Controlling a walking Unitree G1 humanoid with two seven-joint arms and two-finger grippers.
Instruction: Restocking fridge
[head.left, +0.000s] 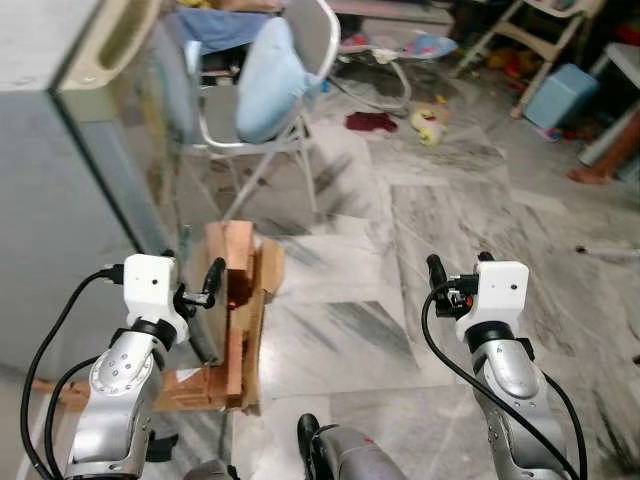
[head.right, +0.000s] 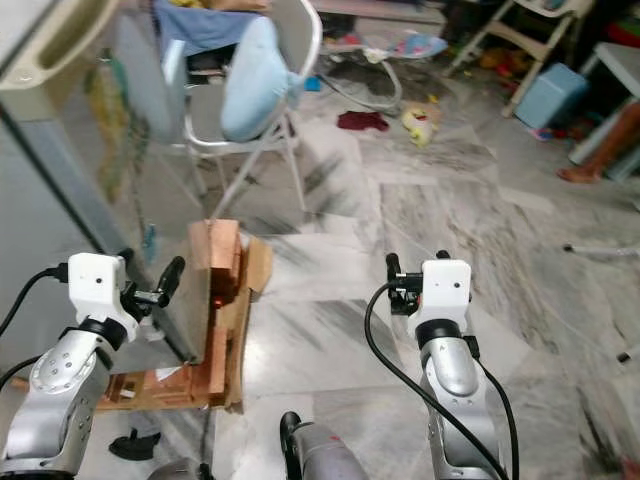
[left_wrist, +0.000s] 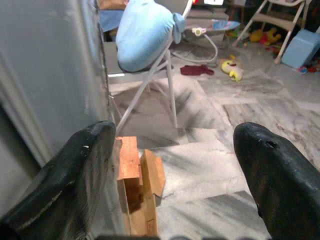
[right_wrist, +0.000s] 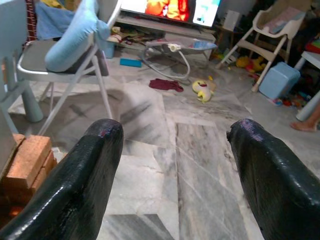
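The left hand (head.left: 208, 285), fingers spread wide and empty, hovers beside the fridge (head.left: 60, 150) door's edge, brick stack (head.left: 238, 300) just beyond, while the right hand (head.left: 458, 272), equally open and empty, waits apart; hooking that edge squarely would likely swing it best.

No readable text, label, brand or number anywhere I look. Screen (right_wrist: 170, 9) behind chair shows bright colours only, too blurred to read. Fridge (head.left: 60, 170) side bare of lettering.
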